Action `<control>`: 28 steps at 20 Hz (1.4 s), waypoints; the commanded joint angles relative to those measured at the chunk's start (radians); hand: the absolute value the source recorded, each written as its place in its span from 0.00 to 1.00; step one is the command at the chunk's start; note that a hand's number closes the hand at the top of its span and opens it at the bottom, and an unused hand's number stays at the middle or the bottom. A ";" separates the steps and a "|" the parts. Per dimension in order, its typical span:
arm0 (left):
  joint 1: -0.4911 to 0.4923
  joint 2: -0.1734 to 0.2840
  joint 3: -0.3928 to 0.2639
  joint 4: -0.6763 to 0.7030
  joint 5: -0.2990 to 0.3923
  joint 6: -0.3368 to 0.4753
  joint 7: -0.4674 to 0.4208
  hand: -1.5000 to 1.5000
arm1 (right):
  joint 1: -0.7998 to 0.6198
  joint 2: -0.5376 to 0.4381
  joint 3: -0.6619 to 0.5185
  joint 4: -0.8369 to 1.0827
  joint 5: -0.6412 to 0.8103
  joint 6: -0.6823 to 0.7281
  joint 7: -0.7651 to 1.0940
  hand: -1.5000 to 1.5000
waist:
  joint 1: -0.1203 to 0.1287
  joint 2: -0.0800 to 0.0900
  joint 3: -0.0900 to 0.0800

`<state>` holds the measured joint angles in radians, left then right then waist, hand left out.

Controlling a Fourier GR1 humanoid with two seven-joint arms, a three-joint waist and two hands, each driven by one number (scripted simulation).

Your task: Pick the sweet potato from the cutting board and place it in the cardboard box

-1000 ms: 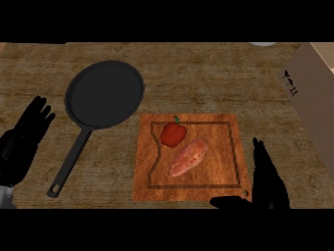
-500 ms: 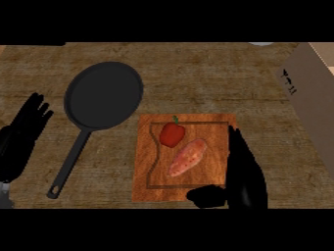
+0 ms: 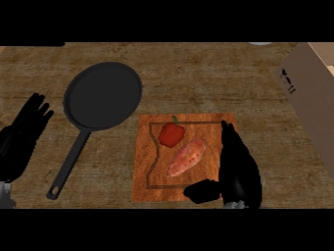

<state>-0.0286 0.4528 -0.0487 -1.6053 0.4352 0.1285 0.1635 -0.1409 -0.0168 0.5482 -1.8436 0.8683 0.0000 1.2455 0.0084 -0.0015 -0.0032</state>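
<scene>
Head view, looking steeply down at a brown, grainy counter [image 3: 198, 73]. Far left, near edge: left hand [image 3: 14, 142], fingers straight and slightly spread, pointing away, holding nothing; resting, well apart from all objects on the counter. Right of it: black frying pan [image 3: 103, 95], round bowl toward the far side, long thin handle running toward the near-left, with a small hole at its end. Pan bowl lies just beside the far-left corner of the cutting board [image 3: 144, 188]; cannot tell whether they touch. Board is orange-brown wood, rectangular, with a darker groove tracing an inner outline. On the board, far part: red pepper [image 3: 171, 134] with a short green stem pointing away. Just near-right of the pepper: sweet potato [image 3: 187, 158], long, tapered at both ends, pale pink-orange with lighter blotches, lying diagonally, far end to the right, near end to the left. It sits about mid-board, inside the groove; its far tip is near the pepper, contact not clear. Right hand [image 3: 236, 169] lies over the board's right edge, fingers straight and together, pointing away, thumb stuck out to the left at the near edge; fingers run just beside the sweet potato, not curled round it. Far right: cardboard box [image 3: 318, 108], tan, tall side showing, well apart from the board.
</scene>
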 commanded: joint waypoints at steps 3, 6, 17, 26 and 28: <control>0.026 -0.005 0.006 -0.009 -0.006 -0.016 -0.007 0.50 | -0.114 0.016 -0.025 0.042 0.001 0.049 0.242 0.00 | 0.003 -0.001 0.001; -0.013 0.016 0.038 -0.006 0.020 -0.023 0.031 0.50 | -0.156 0.016 0.007 0.083 -0.005 0.031 0.242 0.00 | 0.004 -0.001 0.000; 0.019 -0.001 0.029 0.016 -0.009 -0.053 -0.012 0.50 | -0.186 0.016 -0.039 0.199 -0.062 0.031 0.242 0.00 | 0.002 0.001 0.001; -0.012 -0.032 0.024 0.026 -0.026 -0.026 0.003 0.50 | -0.209 0.016 -0.043 0.268 -0.082 0.038 0.242 0.00 | -0.006 -0.001 0.001; 0.008 -0.037 0.010 -0.007 -0.034 -0.025 0.006 0.50 | -0.226 0.016 -0.065 0.302 -0.099 0.041 0.242 0.00 | 0.002 -0.002 0.001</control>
<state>-0.0285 0.4297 -0.0236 -1.5999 0.4170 0.0975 0.1702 -0.3330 -0.0153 0.4854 -1.5676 0.7833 0.0345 1.2467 0.0096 -0.0025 -0.0023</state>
